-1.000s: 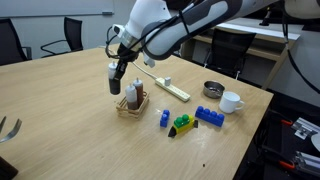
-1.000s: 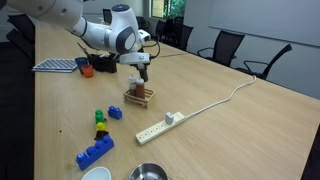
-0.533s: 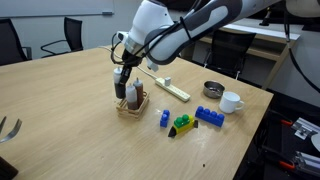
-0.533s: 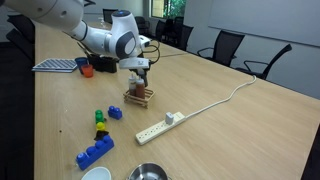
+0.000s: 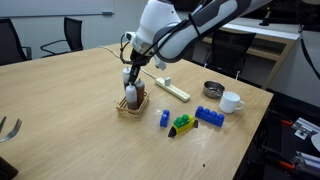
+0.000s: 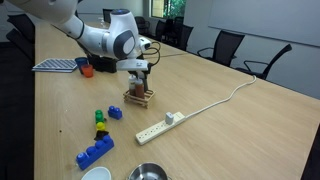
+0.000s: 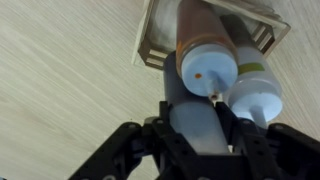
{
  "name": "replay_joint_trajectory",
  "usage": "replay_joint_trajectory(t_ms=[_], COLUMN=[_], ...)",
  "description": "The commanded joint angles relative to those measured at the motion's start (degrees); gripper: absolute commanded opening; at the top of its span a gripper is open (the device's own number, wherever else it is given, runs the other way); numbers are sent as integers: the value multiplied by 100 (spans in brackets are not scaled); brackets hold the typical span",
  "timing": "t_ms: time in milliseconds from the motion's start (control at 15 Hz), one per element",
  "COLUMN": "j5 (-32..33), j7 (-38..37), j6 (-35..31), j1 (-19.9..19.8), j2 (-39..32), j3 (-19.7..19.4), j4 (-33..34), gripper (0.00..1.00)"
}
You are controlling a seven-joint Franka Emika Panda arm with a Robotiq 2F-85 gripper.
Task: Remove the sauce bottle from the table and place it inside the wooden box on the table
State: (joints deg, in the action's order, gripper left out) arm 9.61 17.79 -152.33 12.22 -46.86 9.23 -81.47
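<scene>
My gripper (image 7: 198,112) is shut on the sauce bottle (image 7: 200,130). Only the bottle's pale grey-white cap shows between the fingers; its dark body shows beyond them. In both exterior views the gripper (image 5: 130,86) (image 6: 141,79) hangs straight over the small wooden box (image 5: 127,108) (image 6: 138,99), with the bottle down among the box's contents. The wrist view shows the box rim (image 7: 148,48) holding a brown bottle (image 7: 203,45) and a white bottle (image 7: 257,96) with a green band, right next to the held one. I cannot tell whether the held bottle rests on the box floor.
A white power strip (image 5: 172,90) (image 6: 158,128) lies beside the box. Blue and coloured blocks (image 5: 164,118) (image 5: 210,116) (image 6: 100,121), a white mug (image 5: 231,101) and a metal bowl (image 5: 212,89) stand nearby. Office chairs ring the table.
The gripper has carried the sauce bottle sideways from beside the box to over it and lowered it in among the other bottles.
</scene>
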Motion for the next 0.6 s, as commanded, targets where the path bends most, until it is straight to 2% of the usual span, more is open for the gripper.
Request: replay_joint_trajectory(t_ms=[0,533], j5=[-18,-58], j7=[-86,-66], j6=[30,151], j1=[-92,-132], j2=[351,143], j3=[36,82], j4=[-583,-487], gripper=[24,24])
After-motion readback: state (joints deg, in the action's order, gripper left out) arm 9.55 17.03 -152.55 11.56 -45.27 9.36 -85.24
